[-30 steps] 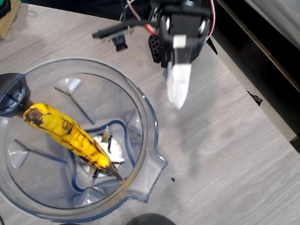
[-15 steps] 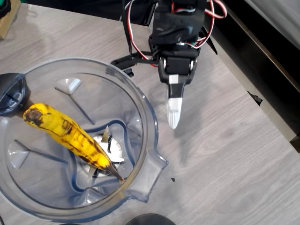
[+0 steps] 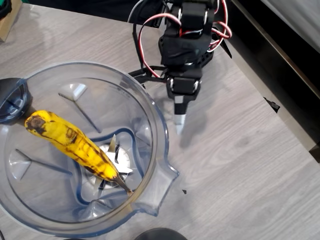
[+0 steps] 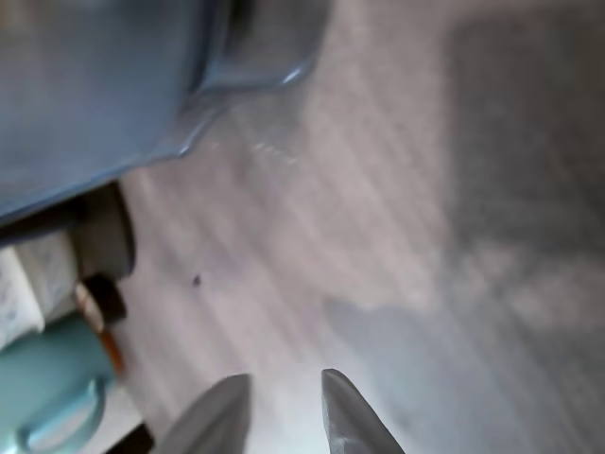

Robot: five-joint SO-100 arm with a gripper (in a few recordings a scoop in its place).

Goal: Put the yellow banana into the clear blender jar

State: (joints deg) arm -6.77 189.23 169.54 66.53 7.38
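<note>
The yellow banana (image 3: 75, 146), spotted brown, lies slanted inside the clear blender jar (image 3: 156, 116), its dark lower tip resting by the steel blade (image 3: 116, 159). In the overhead view my gripper (image 3: 179, 124) hangs over the bare table just right of the jar's rim, pointing down toward the front. Its fingers are partly open with nothing between them. The wrist view shows the two fingertips (image 4: 284, 402) close together above the wood, with the jar's wall (image 4: 104, 85) blurred at the upper left.
The jar's dark handle (image 3: 12, 99) sticks out at the left. A round dark object (image 3: 160, 234) sits at the front edge. The table's right edge (image 3: 280, 107) runs diagonally past the arm. A teal object (image 4: 52, 392) lies at the wrist view's lower left.
The arm has lowered and rolled its wrist, so the white finger now looks narrow and points at the table near the jar's rim. The banana and the jar have not moved.
</note>
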